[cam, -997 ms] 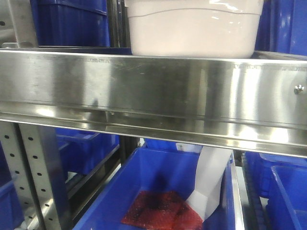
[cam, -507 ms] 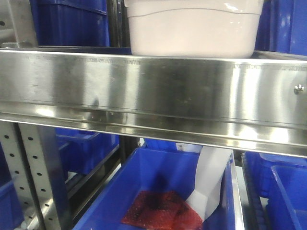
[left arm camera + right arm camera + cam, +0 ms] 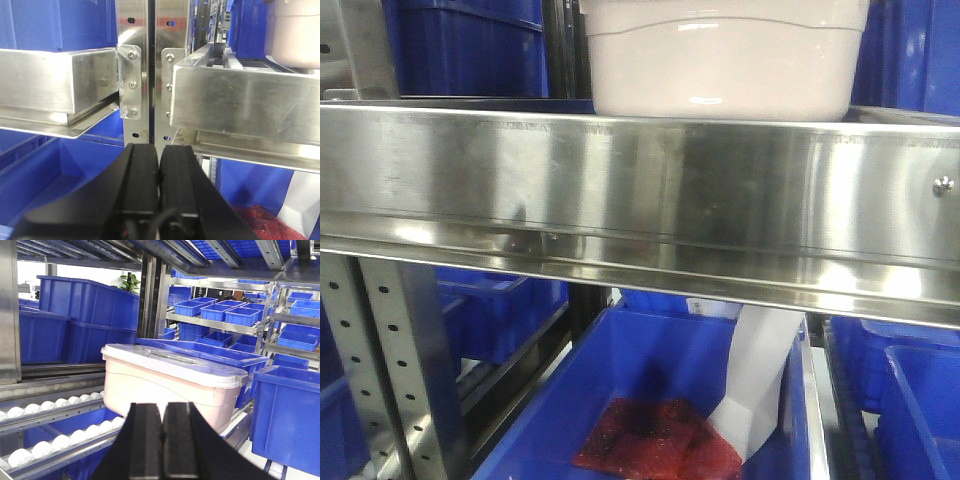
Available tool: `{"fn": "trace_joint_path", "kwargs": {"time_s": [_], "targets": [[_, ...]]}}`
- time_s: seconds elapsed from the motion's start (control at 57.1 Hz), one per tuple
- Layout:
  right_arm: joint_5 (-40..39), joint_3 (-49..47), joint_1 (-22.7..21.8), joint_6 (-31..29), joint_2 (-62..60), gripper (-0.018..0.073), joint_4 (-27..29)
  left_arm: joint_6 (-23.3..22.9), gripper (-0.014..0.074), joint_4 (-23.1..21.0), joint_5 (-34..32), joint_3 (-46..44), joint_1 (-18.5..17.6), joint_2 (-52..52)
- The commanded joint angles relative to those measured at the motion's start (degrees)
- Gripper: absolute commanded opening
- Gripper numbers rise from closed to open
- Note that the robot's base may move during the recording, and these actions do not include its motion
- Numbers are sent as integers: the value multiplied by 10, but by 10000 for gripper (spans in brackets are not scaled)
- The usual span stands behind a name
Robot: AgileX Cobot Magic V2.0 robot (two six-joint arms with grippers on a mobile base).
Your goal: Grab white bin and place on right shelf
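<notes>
Both grippers pressed narrow, holding nothing: left fingers [image 3: 141, 172] below the rail of the shelf [image 3: 650, 190], right fingers [image 3: 147, 432] just short of the bin [image 3: 170, 387]. Bin resting lidded on the rollers [image 3: 55, 405], beyond the right fingers. Grab not yet begun; next, spread wide, flank its sides. No legible writing.

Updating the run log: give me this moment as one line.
white bin: on shelf | left pincer: shut, empty | right pincer: shut, empty

The white bin [image 3: 720, 65] is smooth glossy plastic; the right shelf [image 3: 640, 190] is shiny brushed steel.
</notes>
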Motion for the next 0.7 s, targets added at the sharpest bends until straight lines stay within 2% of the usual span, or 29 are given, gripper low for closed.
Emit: {"fn": "trace_joint_path", "kwargs": {"time_s": [0.0,0.56,0.682], "targets": [[-11,-17,0,0,7,68,16,-4,-126,2,-51,5,-4,-7],[-11,-17,0,0,7,68,16,-4,-126,2,-51,5,-4,-7],[-32,-17,0,0,7,68,16,-4,-126,2,-51,5,-4,-7]]}}
